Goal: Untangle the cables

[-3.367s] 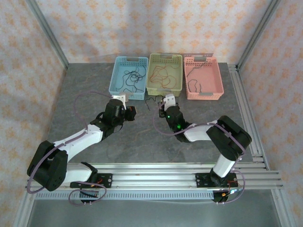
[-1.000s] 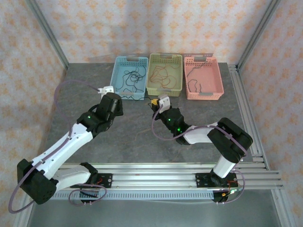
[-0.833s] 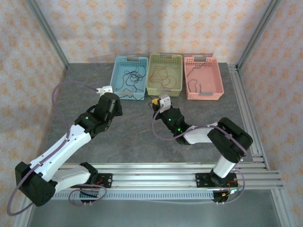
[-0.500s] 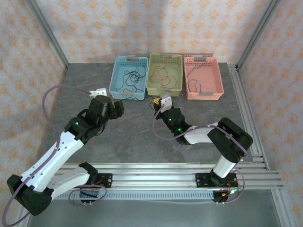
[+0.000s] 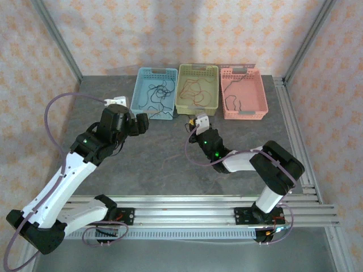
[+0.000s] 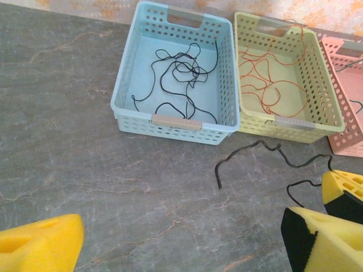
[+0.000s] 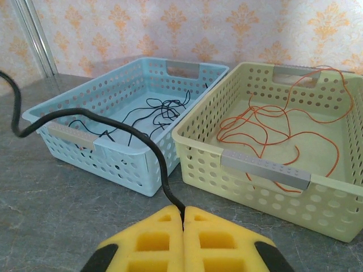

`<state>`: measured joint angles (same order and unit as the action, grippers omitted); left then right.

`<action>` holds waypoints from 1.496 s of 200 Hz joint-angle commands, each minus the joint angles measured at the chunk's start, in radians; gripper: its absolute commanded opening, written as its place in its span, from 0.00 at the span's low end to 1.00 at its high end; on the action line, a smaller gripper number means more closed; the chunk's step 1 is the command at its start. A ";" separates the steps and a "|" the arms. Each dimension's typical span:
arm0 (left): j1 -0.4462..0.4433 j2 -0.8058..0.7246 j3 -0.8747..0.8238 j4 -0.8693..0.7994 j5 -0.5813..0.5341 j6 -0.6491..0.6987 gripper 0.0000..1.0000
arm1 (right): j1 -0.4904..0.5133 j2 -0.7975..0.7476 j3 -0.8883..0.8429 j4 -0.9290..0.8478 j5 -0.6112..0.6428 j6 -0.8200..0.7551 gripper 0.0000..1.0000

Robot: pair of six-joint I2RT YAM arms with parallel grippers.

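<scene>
I've got the right claw [image 7: 183, 214] pinched shut on one end of the black cable [image 7: 160, 164], which trails left above the tabletop [image 6: 85, 170] toward my empty, wide-open left claw [image 6: 178, 246].

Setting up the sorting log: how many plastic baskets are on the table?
3, side by side at the far end: blue basket on the left, yellow-green basket in the middle, pink basket on the right. None looks hidden.
</scene>
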<state>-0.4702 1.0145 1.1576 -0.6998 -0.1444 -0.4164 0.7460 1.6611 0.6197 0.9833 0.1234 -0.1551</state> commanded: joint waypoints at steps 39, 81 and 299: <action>0.005 0.159 0.000 0.055 -0.033 0.049 0.92 | 0.000 -0.025 -0.031 0.062 -0.070 -0.027 0.00; 0.004 0.308 0.017 0.118 0.110 0.106 0.93 | 0.001 -0.017 -0.024 0.062 -0.107 -0.033 0.00; 0.047 0.281 -0.038 0.190 0.108 0.043 0.00 | 0.001 -0.009 -0.050 0.152 -0.080 0.001 0.54</action>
<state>-0.4618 1.3609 1.1435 -0.5575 0.0036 -0.3157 0.7433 1.6611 0.5972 1.0332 0.0265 -0.1719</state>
